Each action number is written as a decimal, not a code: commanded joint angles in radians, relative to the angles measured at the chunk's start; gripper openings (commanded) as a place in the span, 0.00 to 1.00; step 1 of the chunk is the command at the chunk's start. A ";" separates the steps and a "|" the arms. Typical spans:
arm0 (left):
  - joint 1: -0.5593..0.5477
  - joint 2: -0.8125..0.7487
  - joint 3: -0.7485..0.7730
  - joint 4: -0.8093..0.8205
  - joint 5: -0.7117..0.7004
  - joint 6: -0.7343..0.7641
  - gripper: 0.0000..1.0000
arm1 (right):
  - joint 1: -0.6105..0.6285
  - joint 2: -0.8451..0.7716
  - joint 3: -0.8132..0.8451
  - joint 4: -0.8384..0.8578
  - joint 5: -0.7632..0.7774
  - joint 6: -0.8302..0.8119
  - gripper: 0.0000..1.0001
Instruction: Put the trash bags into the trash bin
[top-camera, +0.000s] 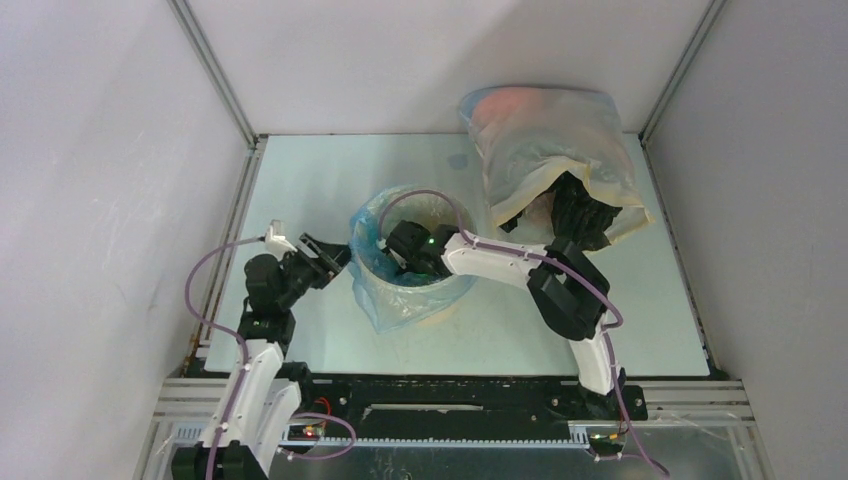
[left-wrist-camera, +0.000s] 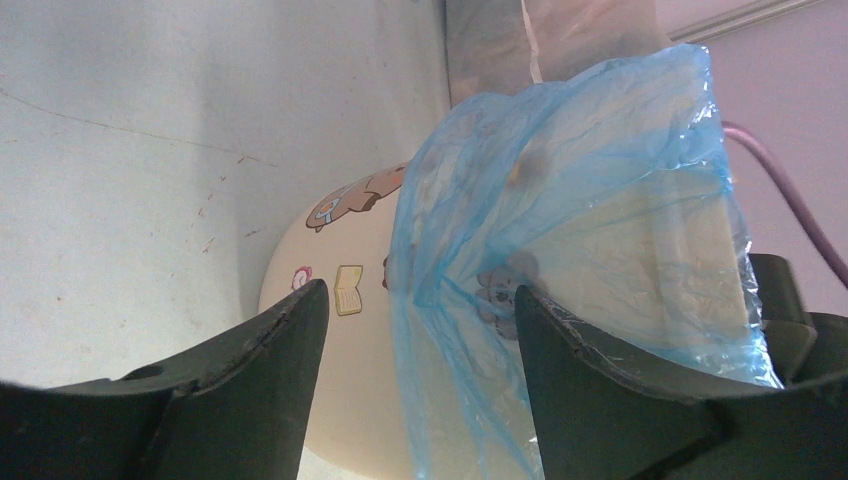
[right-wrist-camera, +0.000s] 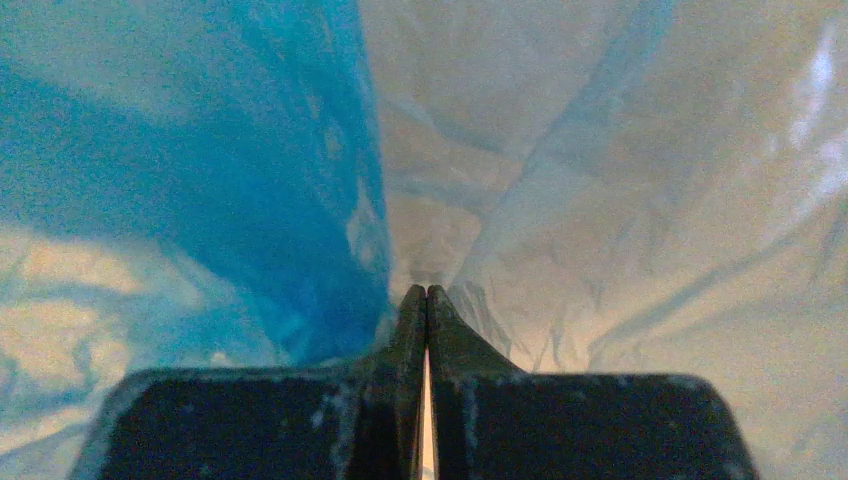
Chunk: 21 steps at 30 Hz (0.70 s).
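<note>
One bag (top-camera: 377, 292) lines bin (left-wrist-camera: 350, 250), overhanging rim.

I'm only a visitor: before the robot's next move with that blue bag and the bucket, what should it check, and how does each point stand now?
1. Trash bin upright, opening upward: ok.
2. Trash bag draped over the bin's rim: ok on the left and near sides; cannot tell on the far side.
3. Left gripper open, with the film hanging loose between its jaws: ok.
4. Right gripper shut, down inside the bin against the film: ok.
5. Film pinched by the right gripper: cannot tell.
6. Cloudy sack not over the bin's opening: ok.
</note>
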 joint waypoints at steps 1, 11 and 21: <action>0.007 -0.037 0.039 -0.033 -0.011 -0.016 0.73 | -0.003 0.038 -0.020 0.069 -0.020 0.022 0.00; 0.007 -0.116 0.129 -0.191 -0.025 0.011 0.90 | -0.015 0.045 -0.069 0.126 -0.029 0.037 0.00; 0.007 -0.228 0.347 -0.523 -0.218 0.137 1.00 | -0.011 -0.005 -0.079 0.121 -0.010 0.043 0.00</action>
